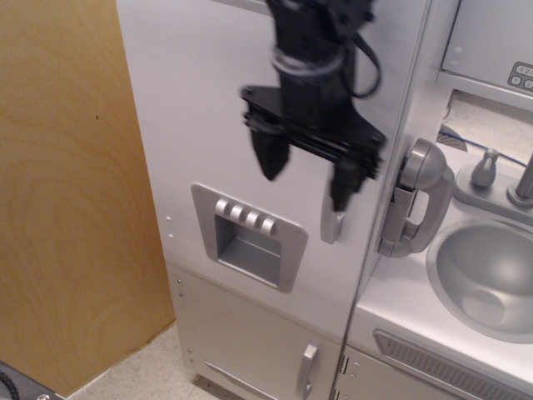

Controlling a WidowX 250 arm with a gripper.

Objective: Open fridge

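While the door of the fridge remains flush and unopened, the gripper hangs in front of it with its two fingers spread apart, gripping nothing. The right finger overlaps the upper part of the vertical loop handle, of which only the lower end shows; motion blur makes it uncertain whether the finger touches the handle or merely passes before it. The fridge fills the centre of the view, between a wooden panel on the left and the sink on the right.

Risks, as judged from this pose: the fingers may close beside the handle instead of around it, as the handle does not yet appear to lie between them; a pull along the wrong arc could slip the fingers off the smooth loop; a drift rightward could knock the phone handset from its cradle.

Count: one gripper, two fingers; one large door, one loop handle; one dispenser panel with four buttons; one lower door with one short handle; one handset; one sink.
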